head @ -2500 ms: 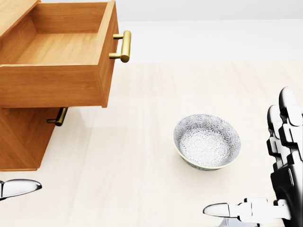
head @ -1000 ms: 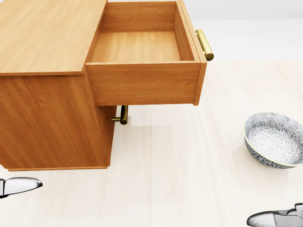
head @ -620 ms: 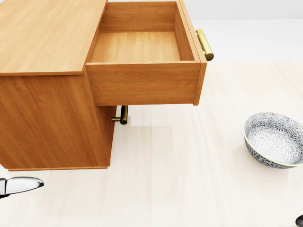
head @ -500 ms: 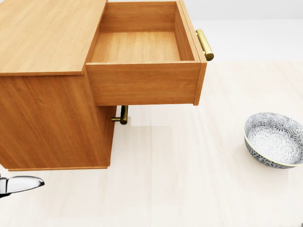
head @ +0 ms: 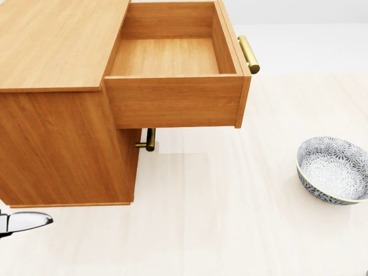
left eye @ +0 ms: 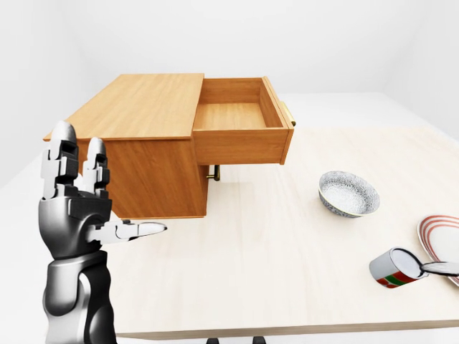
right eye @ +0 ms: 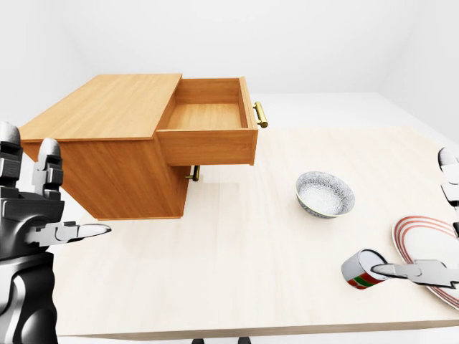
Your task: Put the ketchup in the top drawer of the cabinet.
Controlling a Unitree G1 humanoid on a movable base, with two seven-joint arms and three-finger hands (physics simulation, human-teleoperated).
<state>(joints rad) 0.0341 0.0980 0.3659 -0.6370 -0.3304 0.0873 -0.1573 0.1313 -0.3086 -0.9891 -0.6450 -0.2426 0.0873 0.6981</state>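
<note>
Our right hand (right eye: pixel 430 269) hangs open beside the toppled ketchup (right eye: pixel 362 269); it looks rigid, smooth, roll-prone—we'd grip its middle.

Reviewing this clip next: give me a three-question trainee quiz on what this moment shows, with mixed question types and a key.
1. True or false: the wooden cabinet's top drawer stands open and holds nothing.
2. Which lies nearest the robot's right hand in the right-eye view? A) the patterned grey bowl B) the tipped red, green and white ketchup can C) the brass drawer handle
3. Fill in: the red-ringed plate sits at that view's ____ edge.

Key: 1 true; 2 B; 3 right.
</note>
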